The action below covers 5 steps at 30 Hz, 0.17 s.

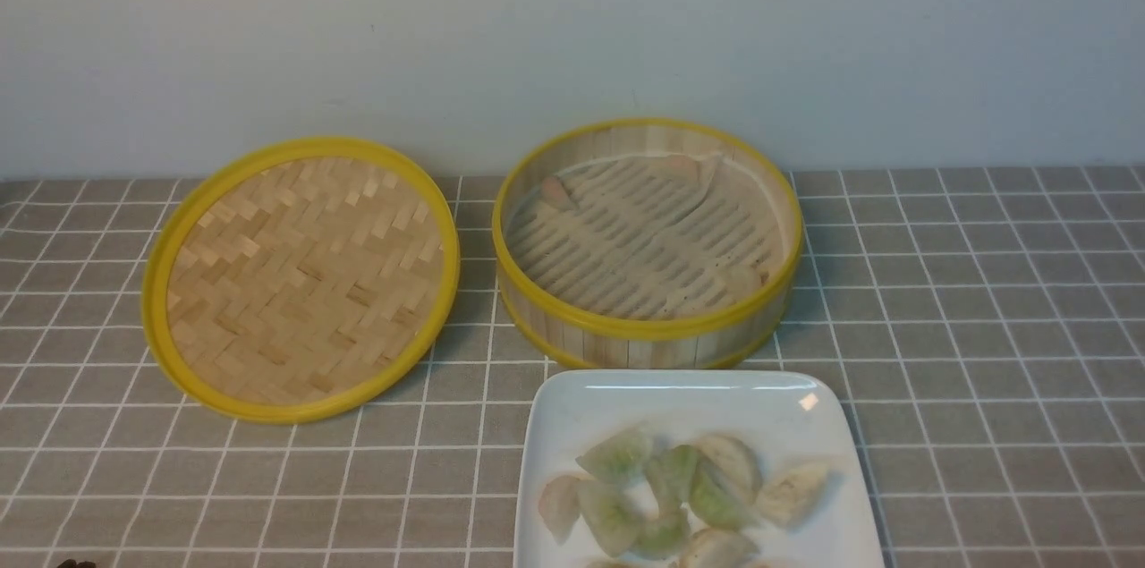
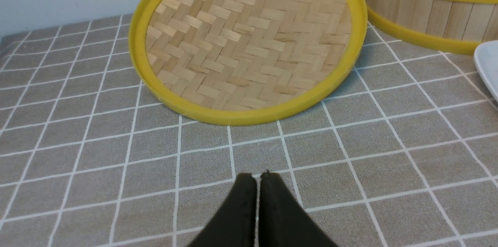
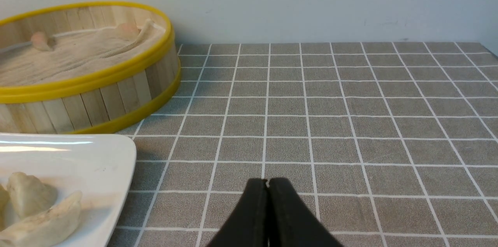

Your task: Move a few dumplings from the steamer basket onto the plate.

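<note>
Several dumplings [image 1: 671, 496] lie in a cluster on the white square plate [image 1: 689, 394] at the front centre. The steamer basket [image 1: 646, 331] stands just behind the plate, lined with a pale cloth; it holds no dumplings that I can see, only small pinkish bits [image 1: 555, 190] at its far side. The basket [image 3: 97, 95] and plate [image 3: 97, 161] also show in the right wrist view. My left gripper [image 2: 258, 175] is shut and empty above the tablecloth, in front of the lid. My right gripper [image 3: 267, 180] is shut and empty, to the right of the plate.
The flat woven lid [image 1: 304, 277] with its yellow rim leans tilted at the back left, beside the basket. A grey checked tablecloth [image 1: 984, 326] covers the table. A pale wall stands close behind.
</note>
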Motion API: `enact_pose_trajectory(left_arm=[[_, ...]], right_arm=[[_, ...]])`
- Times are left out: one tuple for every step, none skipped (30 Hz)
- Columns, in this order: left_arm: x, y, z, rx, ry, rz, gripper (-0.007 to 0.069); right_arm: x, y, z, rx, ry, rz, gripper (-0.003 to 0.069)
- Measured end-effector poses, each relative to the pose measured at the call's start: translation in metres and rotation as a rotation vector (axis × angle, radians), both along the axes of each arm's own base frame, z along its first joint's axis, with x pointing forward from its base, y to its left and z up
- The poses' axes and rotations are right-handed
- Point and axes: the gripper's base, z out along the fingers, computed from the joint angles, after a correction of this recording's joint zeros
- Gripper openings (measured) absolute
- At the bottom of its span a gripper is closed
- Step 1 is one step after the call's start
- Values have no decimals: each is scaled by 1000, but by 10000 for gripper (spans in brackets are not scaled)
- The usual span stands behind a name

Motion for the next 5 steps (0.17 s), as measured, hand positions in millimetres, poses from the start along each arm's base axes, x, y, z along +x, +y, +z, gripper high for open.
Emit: enact_pose_trajectory(left_arm=[[0,0,0,0,0,0,-5],[0,0,0,0,0,0,-5],[0,0,0,0,0,0,-5],[0,0,0,0,0,0,-5],[0,0,0,0,0,0,-5]], right_arm=[[0,0,0,0,0,0,-13],[0,0,0,0,0,0,-13],[0,0,0,0,0,0,-13],[0,0,0,0,0,0,-13],[0,0,0,0,0,0,-13]])
